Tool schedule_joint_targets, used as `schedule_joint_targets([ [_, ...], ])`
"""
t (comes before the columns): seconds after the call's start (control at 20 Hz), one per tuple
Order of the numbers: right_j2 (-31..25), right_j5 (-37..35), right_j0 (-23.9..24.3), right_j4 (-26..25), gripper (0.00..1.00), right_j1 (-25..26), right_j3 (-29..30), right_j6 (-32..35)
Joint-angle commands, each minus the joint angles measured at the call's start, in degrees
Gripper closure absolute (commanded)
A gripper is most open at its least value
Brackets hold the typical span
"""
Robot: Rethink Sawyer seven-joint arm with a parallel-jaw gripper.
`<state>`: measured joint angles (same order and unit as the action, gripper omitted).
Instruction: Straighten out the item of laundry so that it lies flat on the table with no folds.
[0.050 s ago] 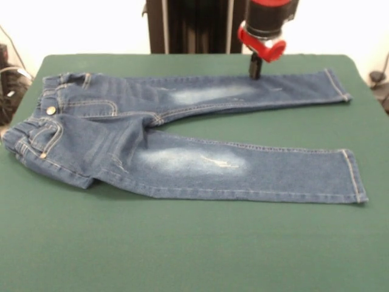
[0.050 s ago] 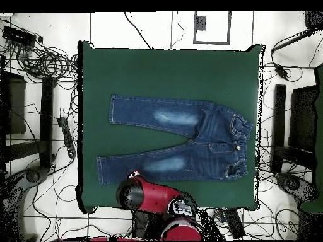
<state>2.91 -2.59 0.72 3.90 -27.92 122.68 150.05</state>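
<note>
Small blue denim jeans (image 1: 182,149) w/ faded whitish thigh patches, tan stitching, metal button: spread on dark green cloth-topped table (image 1: 182,249), legs apart in V, hems at one end, elastic waistband at other. Waist end bunched, fabric edge folded under near hip. One leg directly under end effector (image 1: 255,72), other leg on side away from it. Red/black arm (image 2: 154,195) comes down over table edge; end effector dark tip at or just above leg's outer edge, contact unclear. Fingers: can't tell if spread or pressed together.
</note>
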Motion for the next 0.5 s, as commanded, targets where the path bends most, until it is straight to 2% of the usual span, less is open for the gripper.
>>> schedule_joint_targets([
  [0.05,-0.55,-10.49,-3.6,-0.86,1.0,-2.9,-6.79,-0.09],
  [0.5,0.12,-11.46,-5.47,-0.81,1.0,-2.11,-10.28,1.19],
])
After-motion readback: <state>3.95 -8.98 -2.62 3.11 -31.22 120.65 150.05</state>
